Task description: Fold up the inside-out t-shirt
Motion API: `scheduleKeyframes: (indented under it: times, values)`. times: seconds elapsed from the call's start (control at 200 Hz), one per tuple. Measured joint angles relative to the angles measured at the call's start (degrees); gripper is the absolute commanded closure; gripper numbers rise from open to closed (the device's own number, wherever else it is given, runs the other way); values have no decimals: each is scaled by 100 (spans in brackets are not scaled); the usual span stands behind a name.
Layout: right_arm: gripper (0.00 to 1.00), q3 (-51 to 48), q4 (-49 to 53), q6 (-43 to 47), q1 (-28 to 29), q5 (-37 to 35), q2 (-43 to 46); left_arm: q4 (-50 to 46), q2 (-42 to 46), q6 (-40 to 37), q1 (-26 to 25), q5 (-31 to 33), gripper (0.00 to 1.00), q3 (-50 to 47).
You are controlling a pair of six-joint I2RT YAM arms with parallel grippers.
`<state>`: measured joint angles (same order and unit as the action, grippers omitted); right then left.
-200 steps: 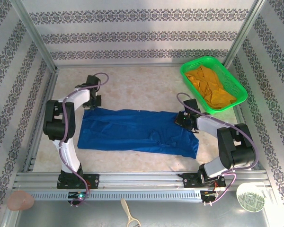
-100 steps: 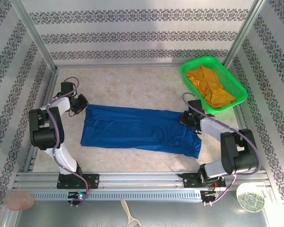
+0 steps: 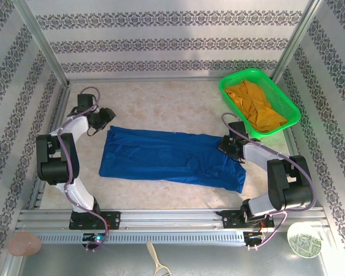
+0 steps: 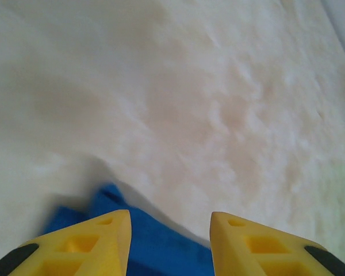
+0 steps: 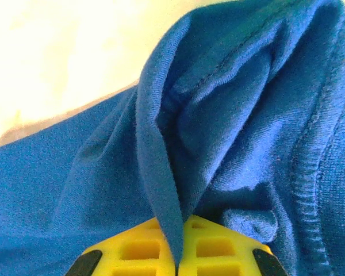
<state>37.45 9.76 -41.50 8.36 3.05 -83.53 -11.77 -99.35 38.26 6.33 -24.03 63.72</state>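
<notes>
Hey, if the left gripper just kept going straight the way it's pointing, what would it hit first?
Probably the bare table just past the corner of the t-shirt. The left gripper tilts down, jaws apart, with that blue corner below them; depth is unclear, so it may brush the cloth first.

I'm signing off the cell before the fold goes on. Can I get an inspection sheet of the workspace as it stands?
Surface: pale mottled table, no spills seen.
Job's things: blue t-shirt spread flat across the middle, right end bunched.
Clutter: green basket at far right holding an orange-yellow garment; pink round item, pale handled tool and green round dish on the front ledge.
Hands: left hand open at the shirt's far left corner, gripping nothing; right hand shut on a fold of the shirt.
Cables: left purple cable and right purple cable loop at the wrists, no snag seen.
Surroundings: patterned walls, metal frame.
</notes>
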Motion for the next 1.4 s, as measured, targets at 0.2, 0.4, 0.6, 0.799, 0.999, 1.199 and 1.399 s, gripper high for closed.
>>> scheduleKeyframes:
  times: [0.2,0.4,0.6,0.799,0.999,1.199,1.399]
  values:
    - [100,15,4,2,0,-2,-63,774,-11,487,-835,-92,59,-616]
    - [100,133,28,0,-2,-2,-177,957,-409,636,-442,87,59,-905]
    - [93,369,72,7,-2,24,-249,1038,-400,610,105,111,58,-914]
    - [53,660,332,295,22,-4,-37,1003,-310,492,319,26,51,-911]
    - [81,787,555,479,632,24,813,949,330,496,260,-258,46,-911]
    - [94,903,-101,310,1528,675,114,1237,850,647,-184,-452,44,-1132]
    - [97,302,-973,-264,2050,960,-321,1471,828,793,-328,-511,43,-1993]
